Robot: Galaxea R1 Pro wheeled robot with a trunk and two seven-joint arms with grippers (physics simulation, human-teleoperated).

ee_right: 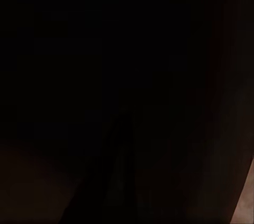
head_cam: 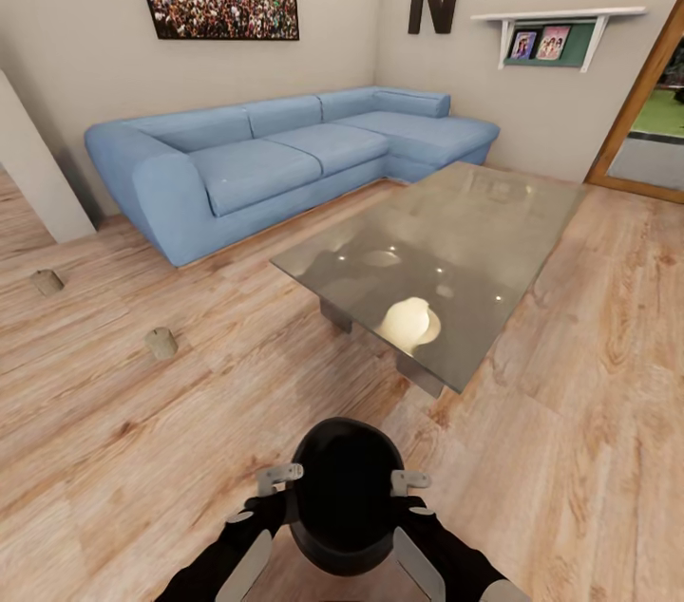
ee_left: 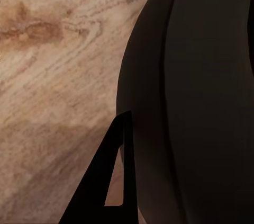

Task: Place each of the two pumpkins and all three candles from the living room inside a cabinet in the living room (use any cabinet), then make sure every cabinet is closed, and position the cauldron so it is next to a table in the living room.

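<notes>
The black cauldron (head_cam: 344, 493) hangs just in front of me, low over the wood floor, a short way from the near corner of the glass-topped table (head_cam: 475, 203). My left gripper (head_cam: 277, 479) and right gripper (head_cam: 410, 483) clamp its rim from either side. In the left wrist view one dark finger (ee_left: 106, 181) lies against the cauldron's wall (ee_left: 201, 102). The right wrist view is nearly black, pressed close to the cauldron (ee_right: 127, 75). Two tan candles (head_cam: 47, 281) (head_cam: 161, 343) lie on the floor to my left.
A long blue corner sofa (head_cam: 275, 151) runs along the far walls behind the table. A white wall corner (head_cam: 33, 165) juts in at the left. A wood-framed doorway (head_cam: 646, 127) opens at the far right. Bare floor stretches around the table's near and right sides.
</notes>
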